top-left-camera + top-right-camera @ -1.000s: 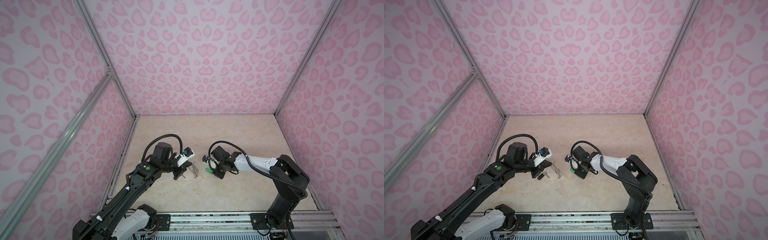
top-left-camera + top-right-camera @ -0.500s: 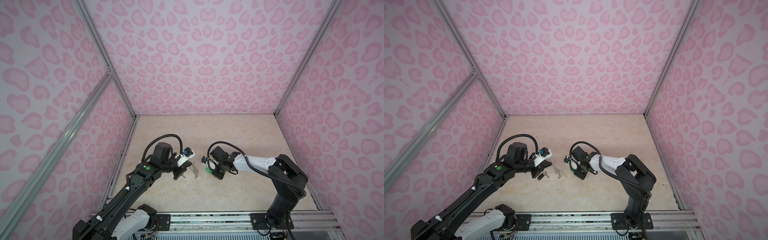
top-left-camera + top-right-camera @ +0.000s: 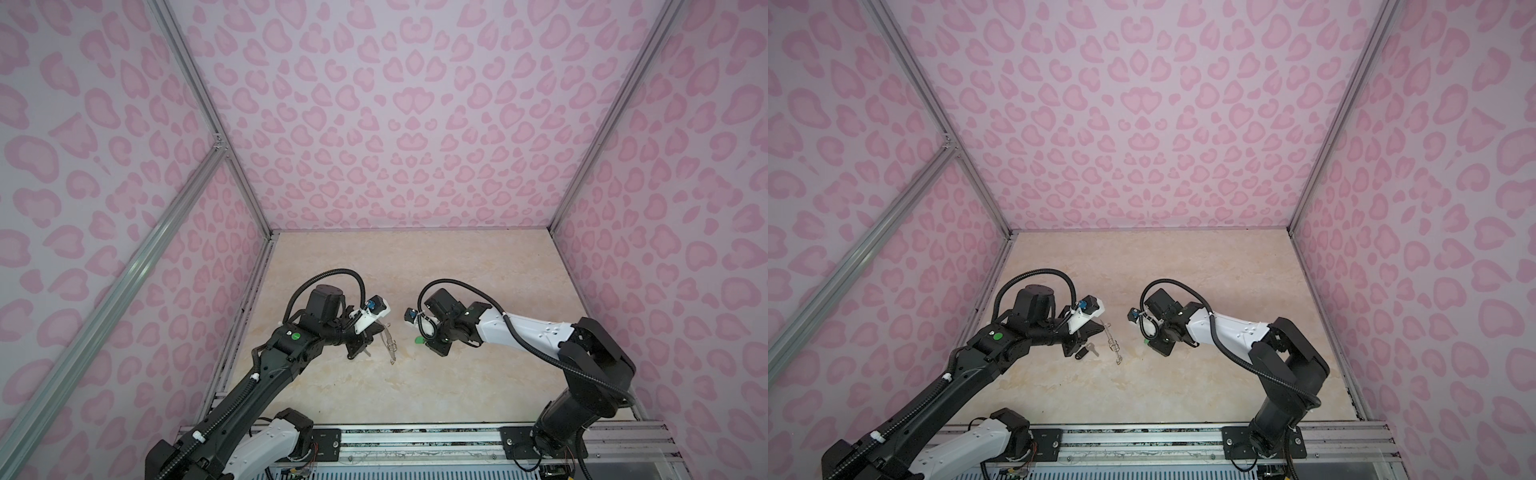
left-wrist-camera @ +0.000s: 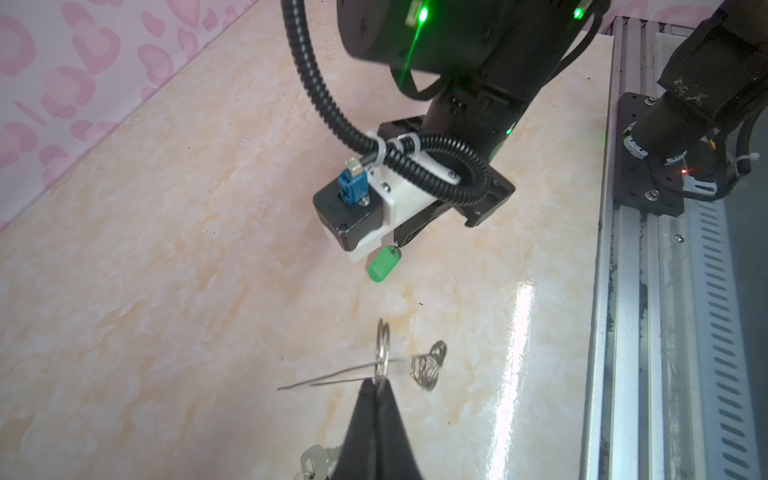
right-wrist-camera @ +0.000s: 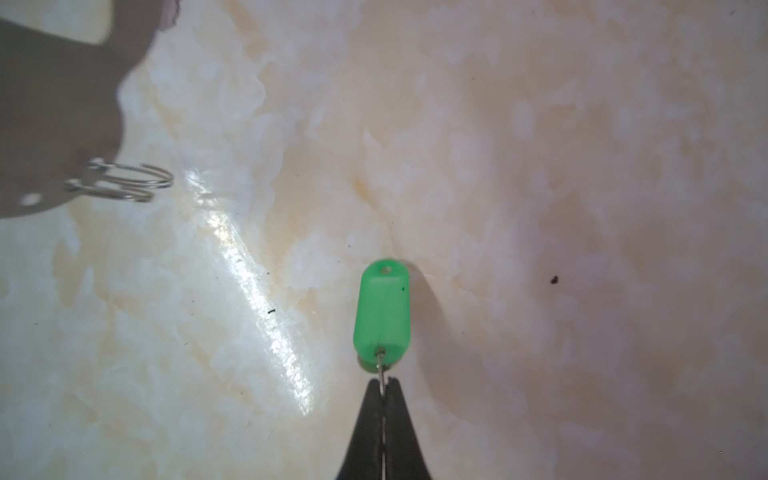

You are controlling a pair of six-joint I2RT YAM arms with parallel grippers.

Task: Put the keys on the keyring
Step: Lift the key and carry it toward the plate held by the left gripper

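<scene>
Pink walls point(image 3: 415, 124) printed with hearts box in a pale, marble-look tabletop point(image 3: 415, 395).

On the left, the left gripper point(image 4: 376, 384) has its jaws pinched tight on the keyring point(image 3: 389, 341), apparently at one of the wire rings point(image 4: 382, 347) along its curved edge. It holds the plate up on edge, so from that wrist the plate shows as little more than a thin line. I can't tell whether its low end touches the table. Under that gripper the black-tagged key point(image 3: 1084, 352) lies flat on the table, untouched.

Across a stretch of table to the right is the green-tagged key point(image 5: 382, 311). The right gripper point(image 5: 382, 384) is closed right down on the thin wire loop at the tag's end. Only tag and wire show. I can't make out the metal key itself, nor whether the tag's far tip rests on the table.

The next move, I'd say, turns on how these two line up. The tag's long axis runs straight out in line with the right gripper's jaws, and the keyring sits well off to one side of that line, its wire rings sticking out toward the key's side. In both top views the plate runs from far to near, crosswise to the line between the grippers. The right arm carries the key and is the nearer one. It will likely have to swing toward the left arm and turn to meet a ring.
</scene>
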